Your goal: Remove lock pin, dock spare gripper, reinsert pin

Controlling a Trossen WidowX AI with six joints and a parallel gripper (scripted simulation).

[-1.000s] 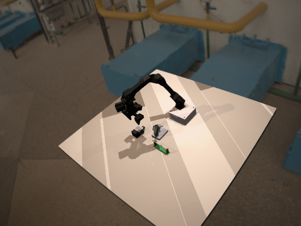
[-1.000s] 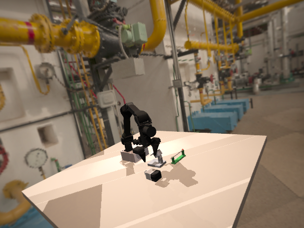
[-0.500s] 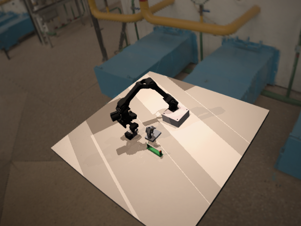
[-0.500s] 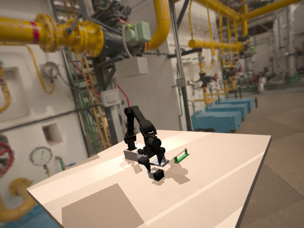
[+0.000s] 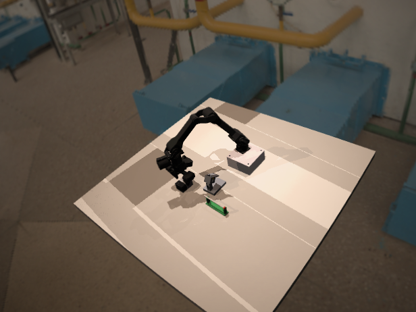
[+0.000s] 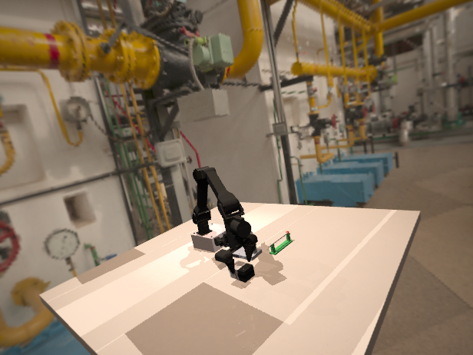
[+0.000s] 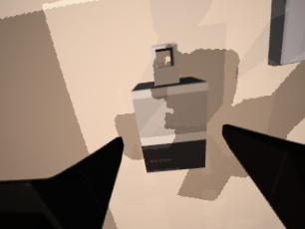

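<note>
The spare gripper (image 5: 182, 185) (image 6: 246, 272) (image 7: 171, 135) lies on the bench (image 5: 270, 236) (image 6: 326, 288) (image 7: 90, 50), a small block with a pale body and a black end; from the pale end juts a narrow light spigot (image 7: 166, 77) pierced by a squarish hole. The pincer (image 5: 184, 181) (image 6: 240, 265) (image 7: 171, 135) is released, its dark fingers spread wide, one to either side of the block, with nothing clasped between them. In the wrist view bench shows between each fingertip and the block. The black arm (image 5: 184, 135) (image 6: 219, 188) arches over from a pale box-shaped base (image 5: 246, 163) (image 6: 203, 243) and, in the exterior view, hides much of the mount. That mount, a grey plate (image 5: 216, 190) (image 6: 253, 253) (image 7: 294, 35) bearing an upright grey socket (image 5: 210, 182), stands near the spare gripper, apart from it; a part of it enters the wrist view's upper right corner. Whether a pin sits in the socket is too small to tell. The spare gripper is outside the socket. Near the mount, on the side away from the arm's base, is a green stand (image 5: 217, 206) (image 6: 282, 246) with two short uprights; a thin rod (image 6: 279, 240) spans them, and a red tip (image 5: 225, 208) (image 6: 288, 233) shows at one end.
</note>
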